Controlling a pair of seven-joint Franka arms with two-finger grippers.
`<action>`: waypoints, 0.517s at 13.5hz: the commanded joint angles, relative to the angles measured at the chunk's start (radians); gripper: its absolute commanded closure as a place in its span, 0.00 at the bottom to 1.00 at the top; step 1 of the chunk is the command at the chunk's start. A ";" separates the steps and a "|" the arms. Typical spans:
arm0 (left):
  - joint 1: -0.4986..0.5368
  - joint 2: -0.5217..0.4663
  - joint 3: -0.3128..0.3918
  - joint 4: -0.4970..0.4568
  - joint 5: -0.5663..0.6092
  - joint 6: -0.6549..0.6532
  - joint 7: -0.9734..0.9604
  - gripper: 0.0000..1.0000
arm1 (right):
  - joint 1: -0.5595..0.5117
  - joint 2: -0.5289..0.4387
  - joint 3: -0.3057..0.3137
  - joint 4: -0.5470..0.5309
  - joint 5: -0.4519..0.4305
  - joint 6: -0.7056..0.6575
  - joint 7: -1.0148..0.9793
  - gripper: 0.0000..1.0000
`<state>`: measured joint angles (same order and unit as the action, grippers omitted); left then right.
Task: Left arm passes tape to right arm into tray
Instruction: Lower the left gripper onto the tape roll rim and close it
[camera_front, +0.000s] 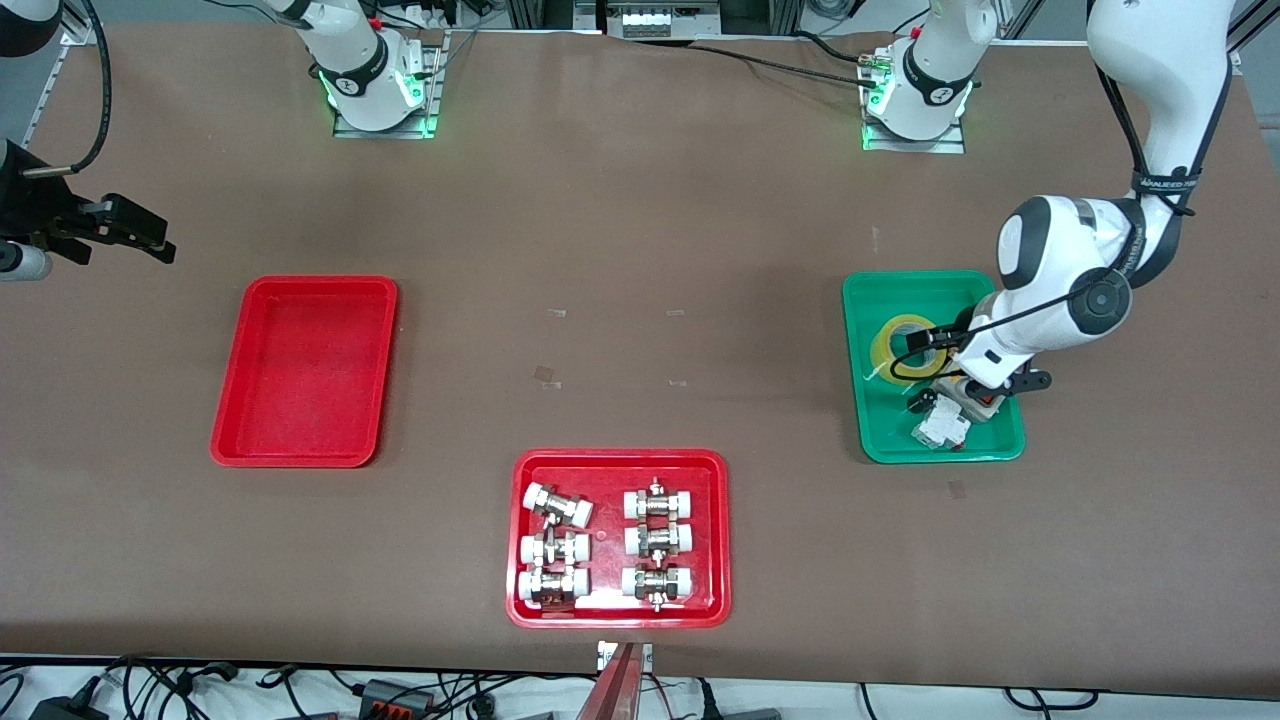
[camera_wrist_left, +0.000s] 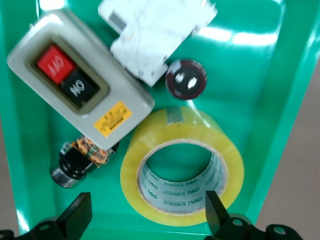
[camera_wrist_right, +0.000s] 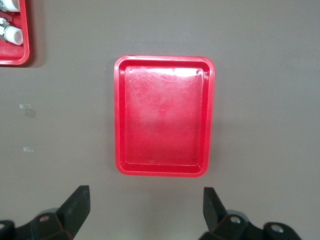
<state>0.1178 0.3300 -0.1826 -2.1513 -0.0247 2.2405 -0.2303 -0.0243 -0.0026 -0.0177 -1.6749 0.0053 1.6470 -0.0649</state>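
The tape (camera_wrist_left: 182, 165), a yellowish roll lying flat with its core hole up, sits in a green tray (camera_wrist_left: 270, 75); in the front view the tape (camera_front: 885, 345) is partly covered by the left arm's wrist. My left gripper (camera_wrist_left: 147, 200) hangs open just above it. One finger is over the roll's rim, the other over the tray floor beside the roll. Nothing is held. The plain red tray (camera_front: 305, 370) lies toward the right arm's end. My right gripper (camera_wrist_right: 146, 195) is open and empty, up in the air beside the red tray (camera_wrist_right: 162, 117); the front view shows it (camera_front: 140, 235) at the table's edge.
The green tray (camera_front: 880, 430) also holds a grey switch box (camera_wrist_left: 80, 85), a white part (camera_wrist_left: 155, 35), a dark red cap (camera_wrist_left: 186, 80) and a small black piece (camera_wrist_left: 75, 165). Another red tray (camera_front: 620, 458) with several white-capped fittings (camera_front: 655, 545) lies nearest the front camera.
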 joint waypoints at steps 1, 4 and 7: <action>0.000 -0.032 0.000 -0.050 0.019 0.021 -0.044 0.00 | -0.006 -0.005 0.004 -0.005 -0.004 -0.010 0.000 0.00; 0.002 -0.022 0.002 -0.059 0.019 0.034 -0.063 0.00 | -0.006 -0.002 0.004 -0.005 -0.004 -0.009 0.000 0.00; -0.003 -0.017 0.002 -0.059 0.019 0.037 -0.098 0.00 | -0.006 -0.002 0.004 -0.005 -0.004 -0.007 0.002 0.00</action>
<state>0.1186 0.3300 -0.1819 -2.1896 -0.0247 2.2610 -0.2973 -0.0243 0.0038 -0.0177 -1.6749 0.0053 1.6453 -0.0649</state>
